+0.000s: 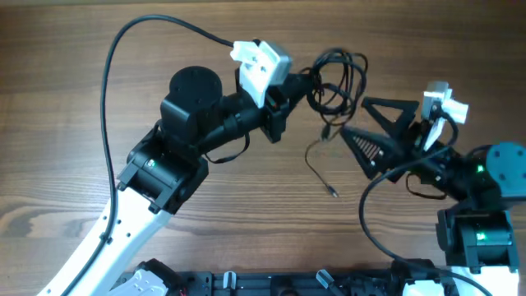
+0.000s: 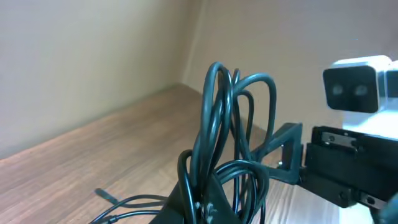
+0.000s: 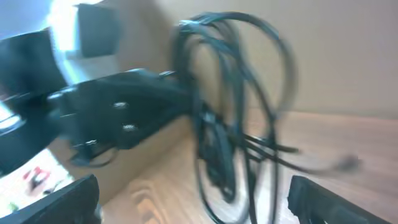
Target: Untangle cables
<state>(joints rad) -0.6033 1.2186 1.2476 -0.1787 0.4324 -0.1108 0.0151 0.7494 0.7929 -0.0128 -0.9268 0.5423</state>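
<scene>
Item: cables (image 2: 210,118), knotted bunch, pinched in left gripper (image 1: 301,87), held off table (image 1: 246,222) w/ one tail trailing, prob. so loops hang free; right gripper (image 1: 355,117) spread just beside, prob. to take a strand.

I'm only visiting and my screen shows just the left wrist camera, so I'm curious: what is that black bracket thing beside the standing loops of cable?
Observer: Overhead shows it is the right pincer, spread wide open just right of the cables.
Visitor: Has it grabbed any?
Observer: No. In the right wrist view, blurred as it is, its fingers sit apart at the bottom corners with the loops ahead of them, not clamped.
Visitor: So what holds the bunch up?
Observer: From overhead, the left pincer grips the bunch at its left edge, and the loops stick out to the right.
</scene>
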